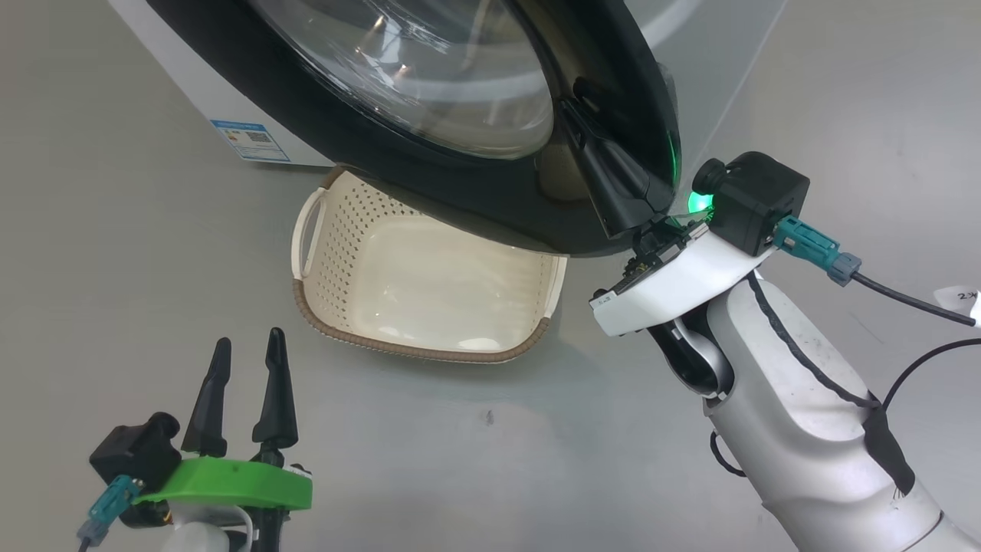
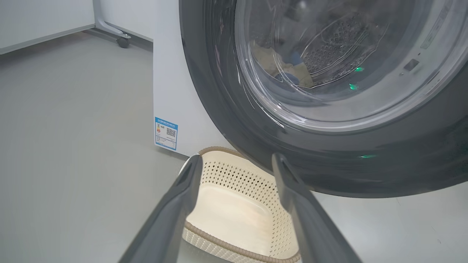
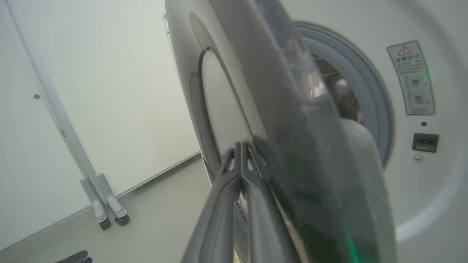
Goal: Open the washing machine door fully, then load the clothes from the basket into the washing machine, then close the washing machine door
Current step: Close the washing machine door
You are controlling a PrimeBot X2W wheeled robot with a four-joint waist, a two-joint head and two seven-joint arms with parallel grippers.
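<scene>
Noting the washing machine door (image 1: 429,192), glossy black rim round a bulging clear glass bowl, hanging part-open over the basket (image 1: 345,230), a rounded cream plastic tub with perforated walls and a brown ribbed rim band, sitting empty on the smooth grey floor (image 1: 115,268) just before the white washing machine (image 2: 172,91). Spotting through the glass the clothes (image 2: 278,65), soft cream and blue, lying in the perforated steel drum (image 2: 336,47). Finding the right gripper (image 3: 241,149) pinched fully together on nothing, lying close along the door's rim, and the left gripper (image 1: 249,337) hovering spread wide and empty near the basket.
</scene>
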